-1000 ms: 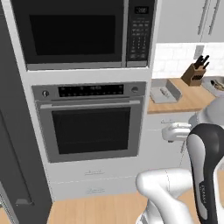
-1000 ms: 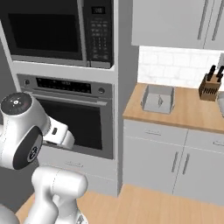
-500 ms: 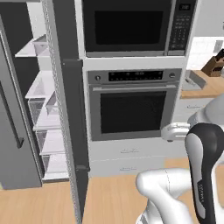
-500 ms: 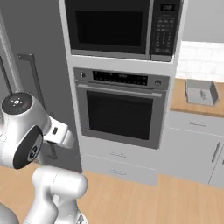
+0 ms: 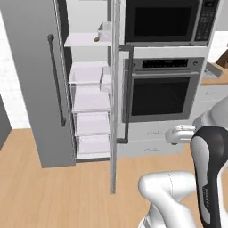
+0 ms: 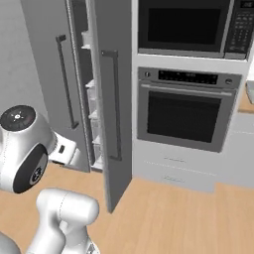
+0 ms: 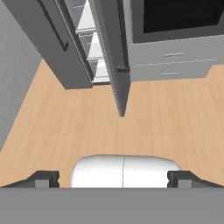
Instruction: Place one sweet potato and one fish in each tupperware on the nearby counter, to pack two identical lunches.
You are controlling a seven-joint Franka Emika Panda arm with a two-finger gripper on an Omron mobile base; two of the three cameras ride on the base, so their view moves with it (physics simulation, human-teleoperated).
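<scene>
Fridge (image 5: 91,93) open left of oven (image 5: 162,89); fingers (image 7: 42,178) wide apart, empty (some food already packed, judging here); fewer than four items left.

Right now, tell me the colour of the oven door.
Black glass in a grey frame; clearest in the right base view.

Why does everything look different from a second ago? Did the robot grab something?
The robot's base drove and turned left, so the whole view slid: the counter with the knife block went off to the right, and the open fridge with its white shelves came into view beside the oven. Nothing was grabbed or let go. The claw stayed open and empty, and the arm stayed folded.
</scene>
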